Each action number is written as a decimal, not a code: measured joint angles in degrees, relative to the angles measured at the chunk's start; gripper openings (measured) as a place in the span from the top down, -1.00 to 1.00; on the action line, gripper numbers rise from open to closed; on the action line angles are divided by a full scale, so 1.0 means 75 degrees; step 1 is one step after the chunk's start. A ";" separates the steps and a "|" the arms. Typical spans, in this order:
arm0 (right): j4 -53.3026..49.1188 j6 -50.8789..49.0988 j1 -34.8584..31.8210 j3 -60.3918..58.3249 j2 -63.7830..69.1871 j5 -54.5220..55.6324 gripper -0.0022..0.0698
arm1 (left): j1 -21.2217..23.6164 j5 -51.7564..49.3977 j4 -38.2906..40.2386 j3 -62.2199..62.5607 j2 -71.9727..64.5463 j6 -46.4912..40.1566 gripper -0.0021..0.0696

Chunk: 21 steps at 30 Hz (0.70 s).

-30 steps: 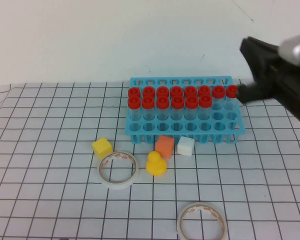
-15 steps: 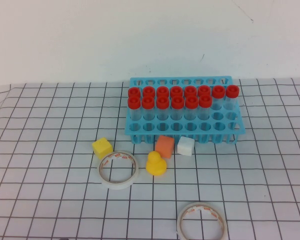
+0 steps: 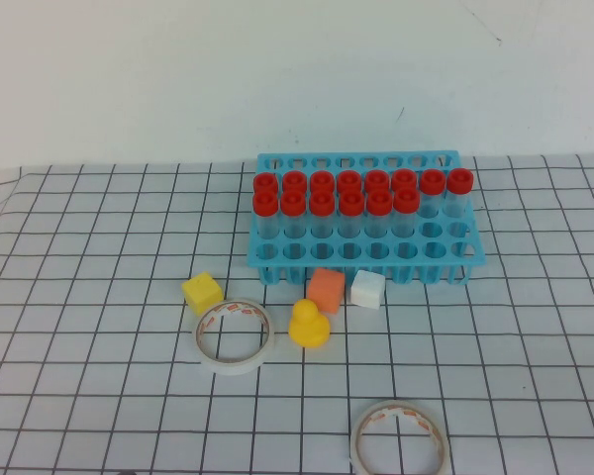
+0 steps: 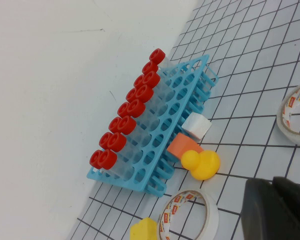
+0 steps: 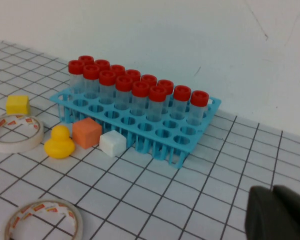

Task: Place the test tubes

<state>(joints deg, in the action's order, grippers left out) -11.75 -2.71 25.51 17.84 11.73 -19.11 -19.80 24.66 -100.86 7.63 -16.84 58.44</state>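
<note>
Test tubes (image 3: pixel 361 203) with red caps stand upright in the blue rack (image 3: pixel 366 265), just right of centre in the high view: eight along the back row and six in the row in front of it. I can see no loose tube anywhere on the gridded table (image 3: pixel 99 396).

A second ago the right arm filled the upper right of the high view, its tip right by the end tube at the rack's right side. Now that arm is out of that view altogether, and the fourteen tubes sit exactly as they did. I take it that the end tube has been delivered and let go.

The right gripper (image 5: pixel 275 210) shows only in its own wrist camera, well back from the rack, pressed fully closed with nothing in it. The left gripper (image 4: pixel 276 200) is likewise closed and empty, hanging near one tape roll (image 4: pixel 187 217) and clear of the rack.

The orange cube (image 3: pixel 326 290), white cube (image 3: pixel 368 289) and yellow duck (image 3: pixel 308 325) below the rack have not shifted.
</note>
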 joint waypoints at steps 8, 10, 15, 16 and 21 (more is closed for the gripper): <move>0.0000 0.0000 0.0000 -0.0095 -0.0731 -0.0863 0.94 | 0.0000 0.0000 0.0000 0.0000 0.0000 0.0000 0.95; 0.0000 -0.0092 0.0000 -0.0344 -0.0899 -0.0845 0.94 | 0.0000 0.0000 0.0000 0.0000 0.0000 0.0000 0.95; 0.0370 -0.0424 -0.0579 -0.1212 -0.1406 -0.0482 0.94 | 0.0000 0.0000 0.0000 0.0000 0.0000 0.0000 0.95; 0.0431 -0.0439 -0.0811 -0.1386 -0.1492 -0.0464 0.94 | 0.0000 0.0000 0.0000 0.0000 0.0000 0.0000 0.95; 0.0656 -0.0275 -0.2581 -0.2124 -0.1653 -0.0366 0.94 | 0.0000 0.0016 0.0000 0.0000 0.0000 0.0000 0.95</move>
<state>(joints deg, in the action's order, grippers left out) -6.83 -4.77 6.15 1.91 -0.67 -21.85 -19.80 24.77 -100.86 7.63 -16.84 58.44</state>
